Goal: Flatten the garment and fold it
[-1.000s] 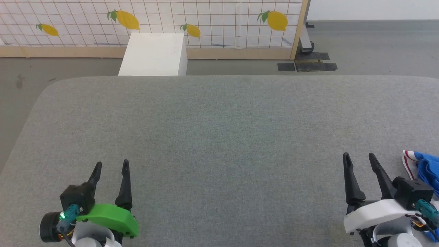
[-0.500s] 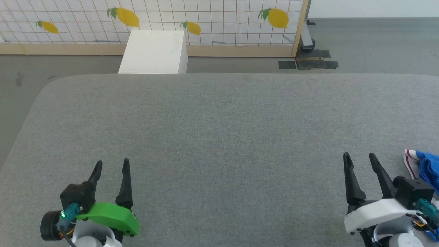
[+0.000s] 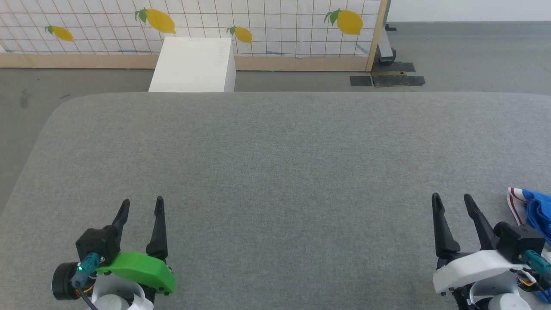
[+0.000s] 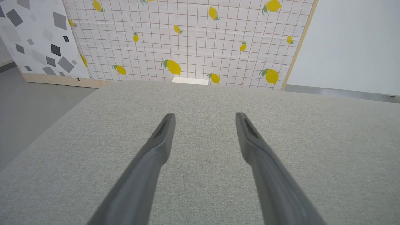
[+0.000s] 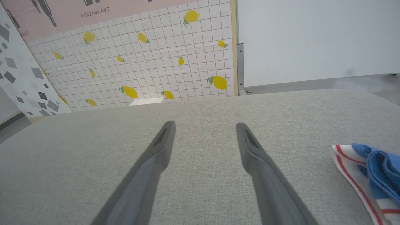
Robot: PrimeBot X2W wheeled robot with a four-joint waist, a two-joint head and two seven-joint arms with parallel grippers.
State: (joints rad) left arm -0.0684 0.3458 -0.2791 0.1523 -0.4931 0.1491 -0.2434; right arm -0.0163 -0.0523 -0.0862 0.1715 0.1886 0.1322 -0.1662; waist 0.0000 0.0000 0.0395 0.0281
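Garment (image 3: 538,212) just right of right hand (image 3: 451,196)

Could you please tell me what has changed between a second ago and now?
Only the head camera shifted slightly, moving the whole picture; nothing on the grey table moved. The left gripper and right gripper stay open and empty above it. The bunched blue garment lies untouched beside the right gripper, as before.

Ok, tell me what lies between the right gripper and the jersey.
Bare grey table covering is all that lies between the right gripper and the jersey, plain in the right wrist view.
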